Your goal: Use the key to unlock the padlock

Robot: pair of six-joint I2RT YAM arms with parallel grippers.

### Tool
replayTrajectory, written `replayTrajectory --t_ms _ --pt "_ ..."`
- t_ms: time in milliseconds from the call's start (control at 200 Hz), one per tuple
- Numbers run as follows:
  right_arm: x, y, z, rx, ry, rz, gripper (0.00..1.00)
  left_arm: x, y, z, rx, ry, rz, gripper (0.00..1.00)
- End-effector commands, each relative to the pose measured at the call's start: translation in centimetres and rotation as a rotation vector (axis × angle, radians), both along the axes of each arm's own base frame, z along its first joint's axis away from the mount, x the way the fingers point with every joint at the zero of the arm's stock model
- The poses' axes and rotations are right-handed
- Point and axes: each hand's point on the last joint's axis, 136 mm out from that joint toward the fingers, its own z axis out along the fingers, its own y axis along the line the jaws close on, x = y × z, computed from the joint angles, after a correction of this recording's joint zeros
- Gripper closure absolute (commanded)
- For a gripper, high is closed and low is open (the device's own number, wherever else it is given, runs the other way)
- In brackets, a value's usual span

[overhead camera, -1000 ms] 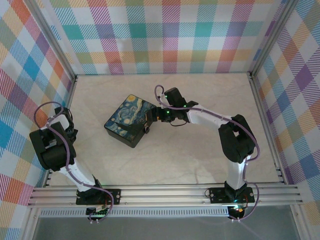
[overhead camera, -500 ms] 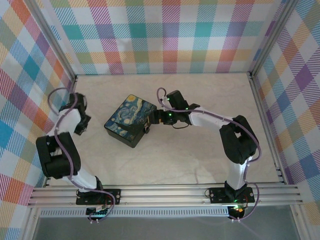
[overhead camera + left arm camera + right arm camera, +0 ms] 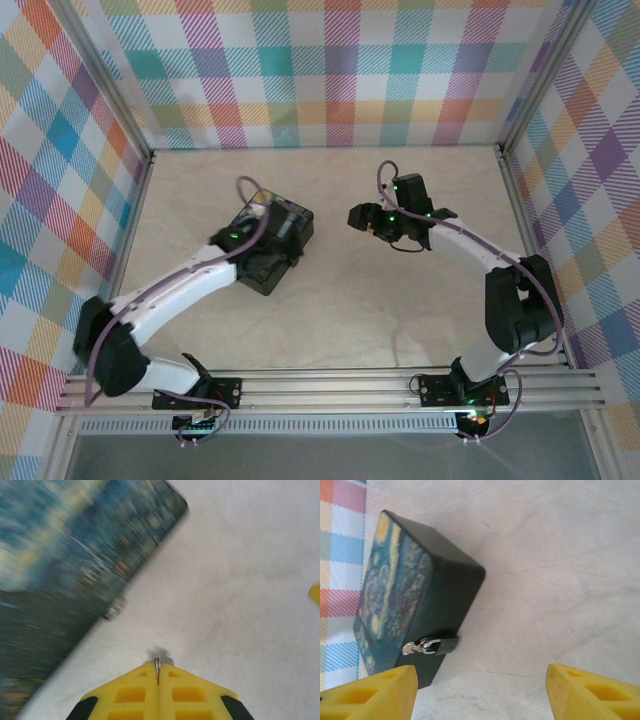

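your left gripper is pinched fully closed w/ only a thin metal sliver poking out between the pads, prob the key; right gripper is spread wide w/ nothing in it, looking at the box from the side; the padlock hangs by its silvery shackle off the clasp on the box's dark side wall, low down by the table; risks: so little key shows past the pads that it can twist or slide back in the grip when it meets the keyhole; left wrist view is blurred, so you can't tell which way the keyhole faces; go in fast & you'll likely miss; the padlock hangs loose w/ nothing bracing it, so a push from the key will prob swing it or shove the box; consider getting the right gripper on the lock body first; your left arm is close over the box in the top view, so mind a clash.
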Motion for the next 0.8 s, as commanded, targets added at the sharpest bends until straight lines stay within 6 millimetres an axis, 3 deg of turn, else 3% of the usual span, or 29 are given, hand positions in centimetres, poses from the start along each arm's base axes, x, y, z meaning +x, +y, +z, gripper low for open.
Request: replayTrajectory --t_ms 0,180,320,375,455,540,655,795 --pt "-1.2 -2.4 -2.4 -0.044 0.094 -0.078 0.32 -0.7 -5.0 -4.1 0.033 0.028 -0.070 1.00" --pt "-2.3 -5.5 -5.2 -0.099 0.182 -0.170 0.33 -1.2 -11.5 -8.8 0.114 0.057 -0.171 1.00" --pt "-3.0 -7.5 -6.2 -0.127 0.215 -0.217 0.33 -1.6 -13.5 -10.9 0.113 0.095 -0.189 1.00" --pt "-3.2 -7.8 -6.4 -0.128 0.219 -0.225 0.33 -1.8 -13.7 -11.2 0.102 0.109 -0.187 0.88" --pt "-3.4 -7.4 -6.5 -0.105 0.226 -0.216 0.33 -2.0 -13.5 -10.8 0.110 0.115 -0.192 0.68" --pt "-3.6 -6.5 -6.6 -0.069 0.248 -0.183 0.34 -1.8 -13.2 -9.1 0.101 0.104 -0.215 0.58" --pt "-4.1 -5.0 -7.0 -0.076 0.264 -0.130 0.36 -1.2 -11.4 -6.5 0.062 0.093 -0.214 0.54" --pt "-5.6 -2.2 -7.6 -0.094 0.278 -0.050 0.41 0.0 -6.3 -4.7 0.016 0.100 -0.140 0.54"
